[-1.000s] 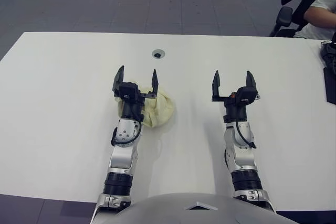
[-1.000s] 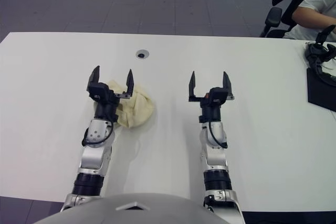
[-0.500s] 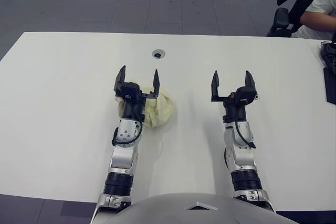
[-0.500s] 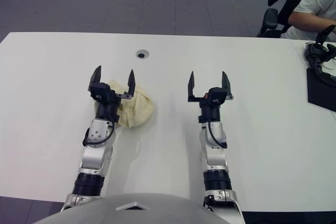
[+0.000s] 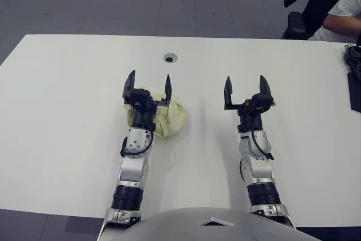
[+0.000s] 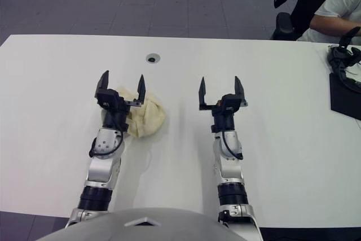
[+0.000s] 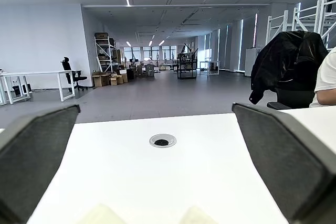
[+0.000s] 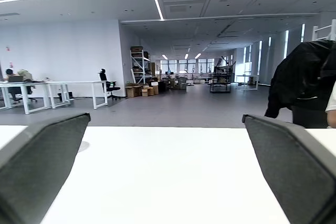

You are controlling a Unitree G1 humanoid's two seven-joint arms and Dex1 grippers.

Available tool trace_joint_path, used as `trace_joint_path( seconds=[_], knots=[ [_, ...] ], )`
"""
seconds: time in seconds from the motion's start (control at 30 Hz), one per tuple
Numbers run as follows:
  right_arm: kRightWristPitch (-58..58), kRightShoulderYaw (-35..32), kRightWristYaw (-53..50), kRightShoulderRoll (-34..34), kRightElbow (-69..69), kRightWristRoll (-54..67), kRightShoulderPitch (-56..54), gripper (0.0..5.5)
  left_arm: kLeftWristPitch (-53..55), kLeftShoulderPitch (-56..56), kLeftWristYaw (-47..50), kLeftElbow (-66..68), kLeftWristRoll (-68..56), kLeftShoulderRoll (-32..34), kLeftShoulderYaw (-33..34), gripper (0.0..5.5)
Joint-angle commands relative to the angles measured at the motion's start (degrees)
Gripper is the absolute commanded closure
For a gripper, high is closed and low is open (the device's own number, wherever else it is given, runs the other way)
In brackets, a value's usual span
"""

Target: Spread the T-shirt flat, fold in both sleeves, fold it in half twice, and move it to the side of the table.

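A white counter [image 5: 67,111] spans the head views, with grey floor tiles beyond its far edge. On it, left of centre, lies the T-shirt [image 5: 172,118], pale yellow and crumpled into a rounded bundle, not spread out at all. The left arm lies over the bundle's left part, so the cloth shows mostly to the right of the wrist. The left end effector [image 5: 149,77] sits just above the bundle's far edge, its two dark fingers spread wide and pointing away from the robot, with nothing between them. In the left wrist view, two pale bits of cloth [image 7: 100,216] show at the near edge.

The right end effector [image 5: 245,80] hangs over bare counter, well apart from the T-shirt, its fingers likewise spread wide and holding nothing.

A flat black pad [image 6: 344,91] lies at the counter's right edge. A small round cable grommet [image 5: 170,57] sits beyond the left end effector.
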Motion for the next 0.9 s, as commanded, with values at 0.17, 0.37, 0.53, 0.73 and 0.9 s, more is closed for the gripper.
trace_joint_path(
  seconds=[0.17, 0.37, 0.53, 0.73, 0.9],
  knots=[
    [-5.1, 11.0, 13.1, -1.6, -4.1, 1.0, 3.5, 0.10, -2.4, -3.2, 5.2, -2.1, 0.8, 2.0, 7.7, 0.11],
    [-16.6, 19.9, 14.4, -5.9, -0.2, -14.6, 5.7, 0.10, -2.0, -5.2, 9.0, -1.9, 0.0, 3.3, 14.0, 0.11],
    [-24.2, 26.2, 13.5, -10.8, 1.9, -29.1, 6.0, 0.10, -2.4, -4.9, 8.7, -1.0, 1.2, 2.7, 13.2, 0.11],
    [-23.9, 28.0, 4.1, -12.8, 4.8, -43.9, 3.8, 0.10, -2.2, -4.3, 8.7, -1.5, 1.0, 2.5, 13.2, 0.11],
    [-20.1, 28.2, -5.3, -13.5, 6.1, -52.2, 1.3, 0.61, -2.1, -3.9, 8.4, -1.2, 1.2, 2.2, 12.4, 0.10]
  ],
)
